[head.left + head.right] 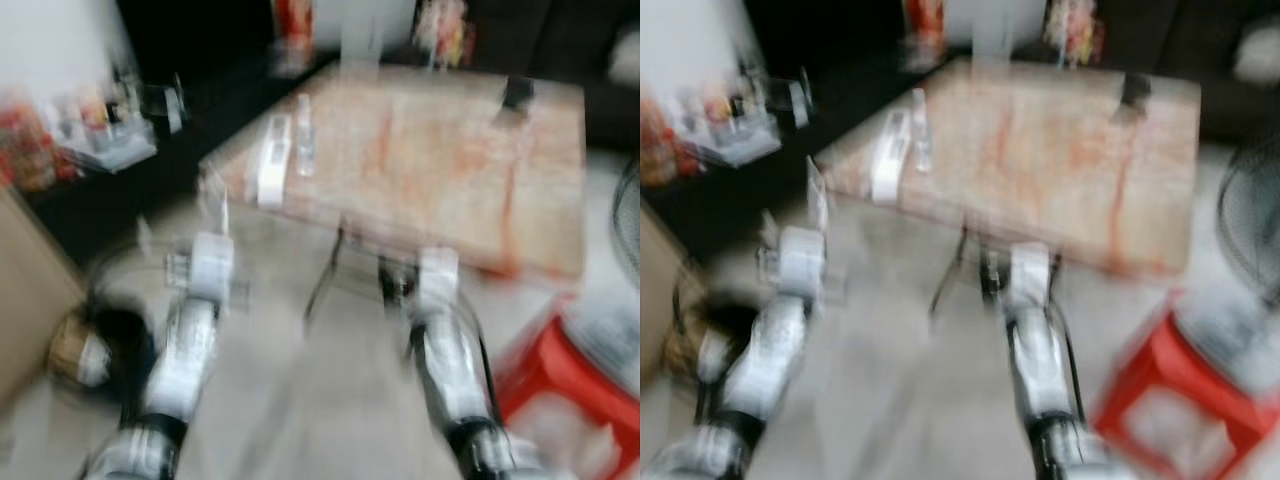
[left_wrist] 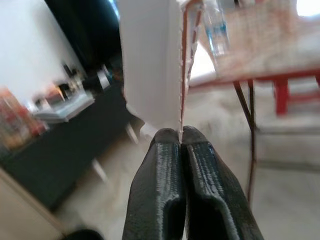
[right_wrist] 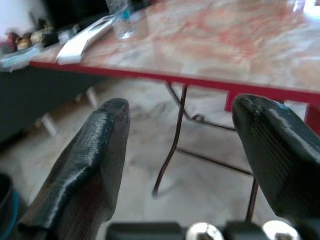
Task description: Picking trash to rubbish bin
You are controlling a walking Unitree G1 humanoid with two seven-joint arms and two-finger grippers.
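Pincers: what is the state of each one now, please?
Left pincer: shut on a thin white sheet.
Right pincer: open, holding nothing, in front of the table.

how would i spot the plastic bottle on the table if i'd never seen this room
Find the pink marbled table. Near its left edge, a small clear plastic bottle stands upright beside a long white flat thing. It is the only see-through, standing object there.

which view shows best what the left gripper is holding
The left wrist view: the left gripper is shut on a thin white sheet, sharp and close. In the blurred eye views it is just a pale sliver above that gripper.
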